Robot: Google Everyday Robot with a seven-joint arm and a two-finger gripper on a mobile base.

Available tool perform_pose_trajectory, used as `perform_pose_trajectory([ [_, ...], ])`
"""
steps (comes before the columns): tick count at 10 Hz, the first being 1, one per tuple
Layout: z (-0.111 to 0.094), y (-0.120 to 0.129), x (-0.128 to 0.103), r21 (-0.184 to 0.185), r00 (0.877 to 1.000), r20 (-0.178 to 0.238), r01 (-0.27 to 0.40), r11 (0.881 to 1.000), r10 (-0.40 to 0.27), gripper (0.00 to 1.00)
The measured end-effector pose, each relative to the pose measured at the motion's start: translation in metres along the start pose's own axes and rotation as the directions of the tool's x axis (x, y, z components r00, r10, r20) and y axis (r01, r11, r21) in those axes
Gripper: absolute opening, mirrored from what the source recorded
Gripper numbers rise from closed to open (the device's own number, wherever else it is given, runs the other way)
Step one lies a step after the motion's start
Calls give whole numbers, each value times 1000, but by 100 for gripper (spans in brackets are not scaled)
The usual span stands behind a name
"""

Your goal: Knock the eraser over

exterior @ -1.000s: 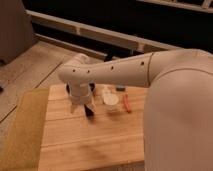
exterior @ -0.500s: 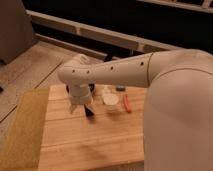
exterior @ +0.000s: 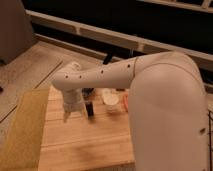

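Observation:
The eraser (exterior: pixel 90 109) is a small dark slim block standing upright on the wooden table (exterior: pixel 85 145). My gripper (exterior: pixel 74 114) hangs from the white arm just left of the eraser, close beside it, well above the table. I cannot tell if it touches the eraser. A white cup (exterior: pixel 110 98) stands just right of the eraser.
A thin red-orange stick (exterior: pixel 125 101) lies right of the cup, partly hidden by my arm. A dark round thing (exterior: pixel 89 92) sits behind the eraser. The big white arm (exterior: pixel 165 115) hides the table's right side. A yellowish mat (exterior: pixel 22 130) borders the table's left.
The gripper has dropped slightly beside the eraser. The eraser still stands upright in the same place.

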Motion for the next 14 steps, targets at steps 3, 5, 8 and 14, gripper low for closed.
perform_pose_trajectory([
  [3, 25, -3, -12, -10, 996, -73, 60, 998, -60, 65],
  [5, 43, -16, -33, -34, 987, -120, 107, 994, -110, 65],
  [8, 50, -43, -87, -58, 983, -20, 182, 982, -184, 65],
  [14, 9, -48, -142, -27, 915, 235, 345, 938, -329, 65],
])
